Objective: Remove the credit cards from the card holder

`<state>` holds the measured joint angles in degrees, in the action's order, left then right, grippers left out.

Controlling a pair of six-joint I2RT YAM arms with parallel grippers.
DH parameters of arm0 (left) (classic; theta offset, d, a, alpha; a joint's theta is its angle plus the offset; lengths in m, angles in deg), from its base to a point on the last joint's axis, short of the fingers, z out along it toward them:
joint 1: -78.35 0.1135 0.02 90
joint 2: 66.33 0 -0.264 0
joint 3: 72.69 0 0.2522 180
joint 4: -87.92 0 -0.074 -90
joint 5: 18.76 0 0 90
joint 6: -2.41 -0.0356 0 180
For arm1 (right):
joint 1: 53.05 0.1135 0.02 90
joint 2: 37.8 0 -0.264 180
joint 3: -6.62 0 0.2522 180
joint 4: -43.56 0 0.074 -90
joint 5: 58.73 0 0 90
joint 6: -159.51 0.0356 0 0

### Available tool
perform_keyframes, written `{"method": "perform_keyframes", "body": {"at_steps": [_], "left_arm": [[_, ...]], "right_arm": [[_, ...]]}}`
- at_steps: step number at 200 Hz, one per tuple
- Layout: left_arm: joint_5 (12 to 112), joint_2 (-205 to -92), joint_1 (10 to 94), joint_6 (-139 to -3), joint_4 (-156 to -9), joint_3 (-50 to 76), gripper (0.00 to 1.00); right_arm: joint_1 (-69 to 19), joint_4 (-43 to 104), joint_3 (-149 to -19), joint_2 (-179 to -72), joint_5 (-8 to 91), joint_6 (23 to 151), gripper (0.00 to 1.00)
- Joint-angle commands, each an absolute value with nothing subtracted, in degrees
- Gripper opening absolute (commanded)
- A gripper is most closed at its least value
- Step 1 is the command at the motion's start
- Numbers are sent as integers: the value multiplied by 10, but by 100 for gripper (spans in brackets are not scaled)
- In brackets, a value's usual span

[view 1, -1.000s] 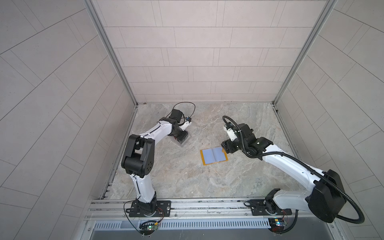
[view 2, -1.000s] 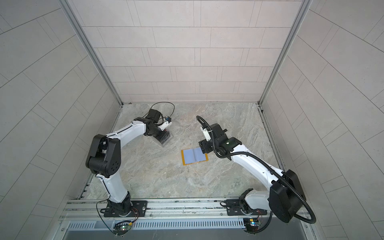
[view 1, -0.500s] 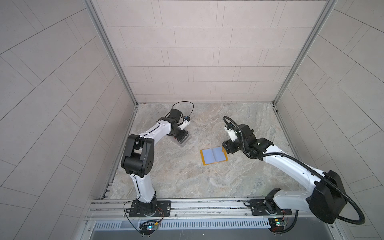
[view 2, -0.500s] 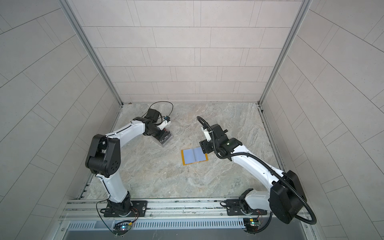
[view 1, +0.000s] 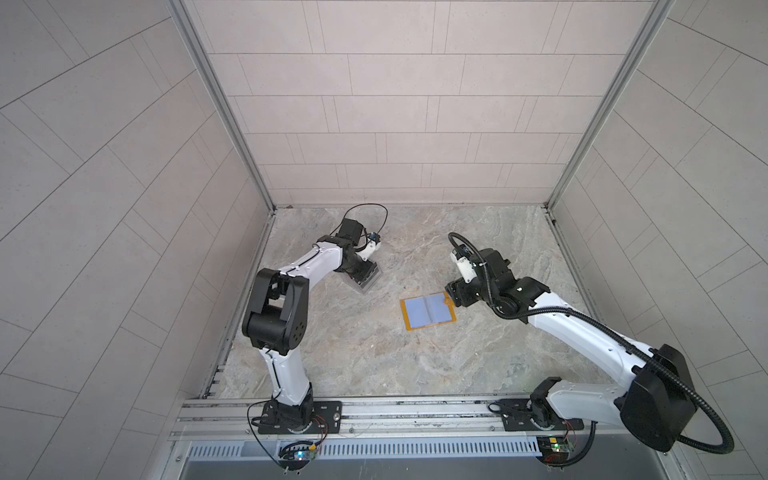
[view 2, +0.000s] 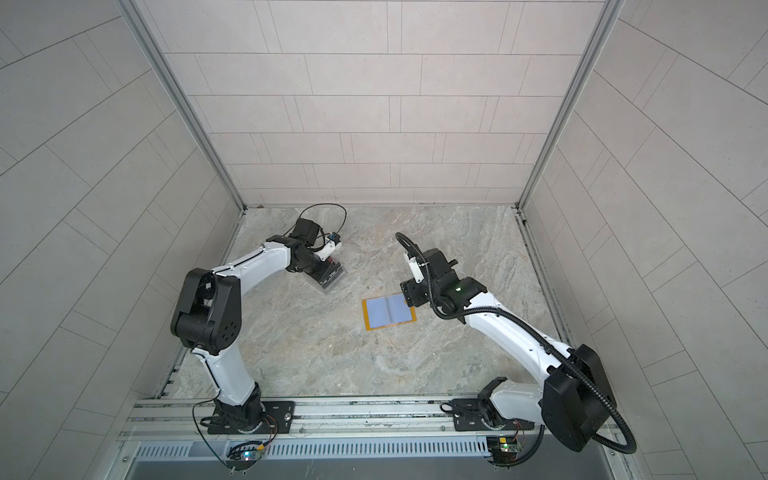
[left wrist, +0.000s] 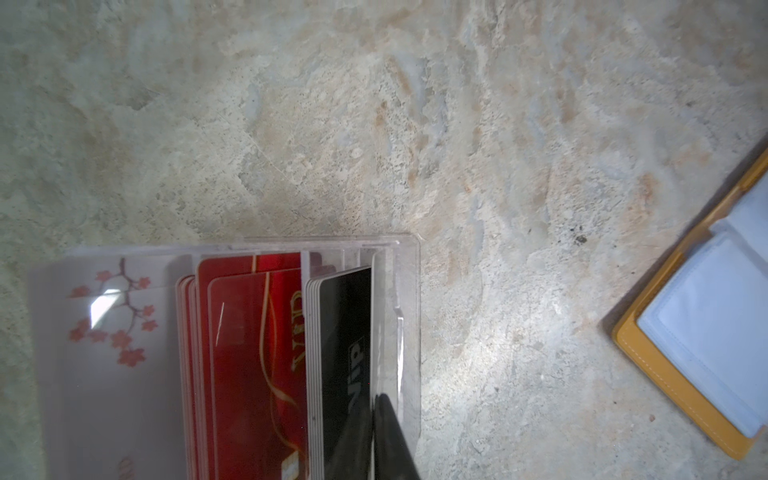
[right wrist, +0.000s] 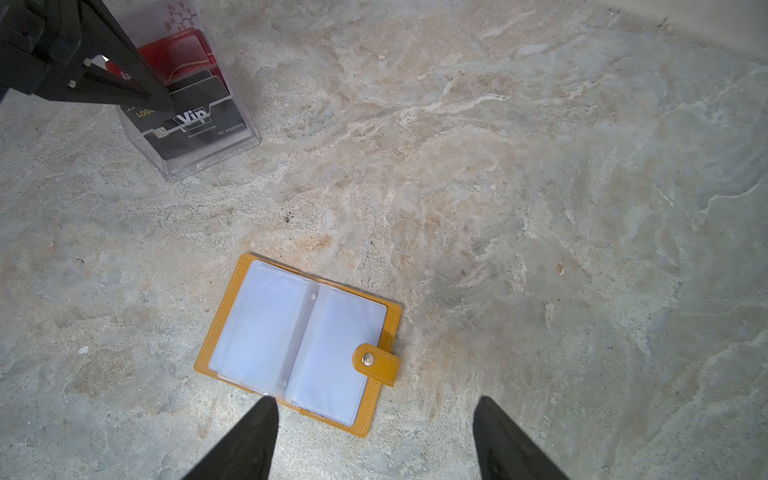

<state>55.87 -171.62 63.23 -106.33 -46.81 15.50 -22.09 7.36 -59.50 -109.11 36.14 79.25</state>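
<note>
My right pincer (right wrist: 376,401) hangs with its two black tapered fingers (right wrist: 249,440) well apart, above the near edge of the card holder (right wrist: 299,345). That mustard-yellow booklet, stitched along its rim, lies open and flat on the mottled stone-look table (right wrist: 519,187), right of the middle. Its clear bluish plastic sleeves face up and its rounded snap tab (right wrist: 376,361) is folded over the right page.

My left pincer (right wrist: 158,102) is closed, tips together at the top edge of a glossy black "Vip" card (left wrist: 345,332) – whether it actually pinches that card I cannot tell. The credit cards (left wrist: 249,353) stand on edge in a clear hard-plastic box (left wrist: 407,291), far and left of the holder: shiny red ones with gold lettering, the black stack, and a whitish card with pink blossoms (left wrist: 112,324).
</note>
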Motion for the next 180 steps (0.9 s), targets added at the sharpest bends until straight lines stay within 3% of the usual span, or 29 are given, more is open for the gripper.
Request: {"method": "perform_keyframes", "body": {"at_steps": [1, 81, 141, 180], "left_arm": [[560, -1711, 635, -1059, -463, 148, 7], [576, -1697, 636, -1053, -441, 141, 5], [580, -1690, 644, -1044, -438, 138, 10], [568, -1684, 644, -1043, -438, 138, 21]], "right_arm": [[-224, 77, -589, -1079, 353, 797, 77], [-225, 78, -590, -1082, 354, 796, 77], [-224, 80, -591, -1085, 353, 795, 76], [-225, 82, -588, -1083, 348, 795, 76]]}}
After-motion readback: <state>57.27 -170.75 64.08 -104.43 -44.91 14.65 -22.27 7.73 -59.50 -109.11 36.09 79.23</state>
